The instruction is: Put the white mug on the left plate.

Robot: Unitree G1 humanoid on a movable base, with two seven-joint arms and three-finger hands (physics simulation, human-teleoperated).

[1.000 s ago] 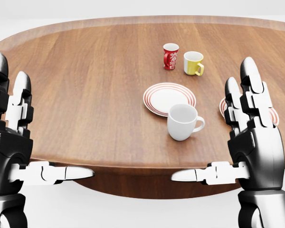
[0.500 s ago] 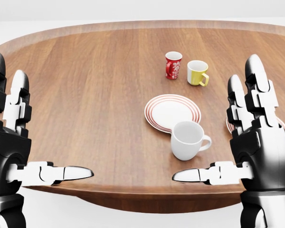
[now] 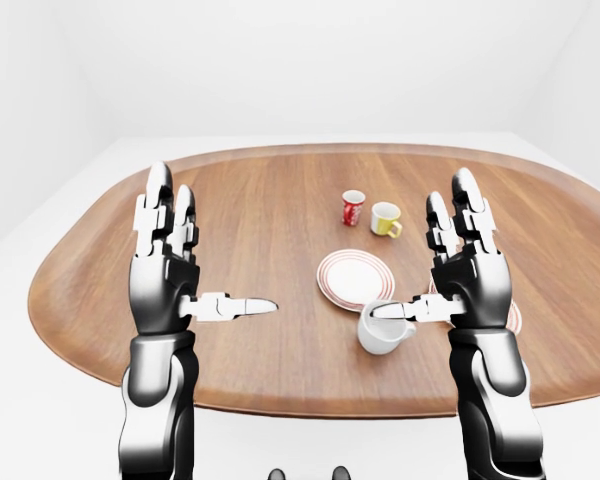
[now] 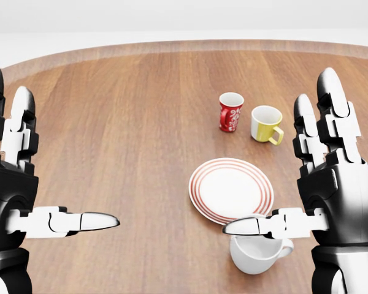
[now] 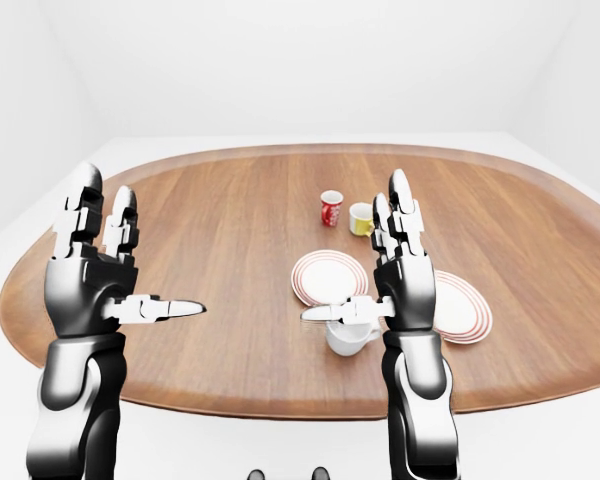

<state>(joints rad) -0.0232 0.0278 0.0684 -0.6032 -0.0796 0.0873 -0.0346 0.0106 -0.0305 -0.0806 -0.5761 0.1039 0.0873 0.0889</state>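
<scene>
Oval wooden table [image 3: 260, 350] fills the middle of a plain white room with white walls [image 3: 310, 60] and pale floor. Both arms raised over the table's near edge: left hand [image 4: 15, 184] and right hand [image 4: 331, 184] each released, fingers straight up, thumb pointing inward, holding nothing. Plates, count 2, white with red rim rings: left plate [image 4: 231, 189] bare; right plate [image 5: 460, 308] at the right hand's right in the right-eye view, also bare. Mugs, count 3: white mug [image 4: 256, 253] upright on the wood, just below the left plate in the head view, partly behind the right thumb, interior looks empty; yellow mug [image 4: 265, 124] and red mug [image 4: 230, 111] side by side above the left plate, apart from it, interiors hard to see.
</scene>
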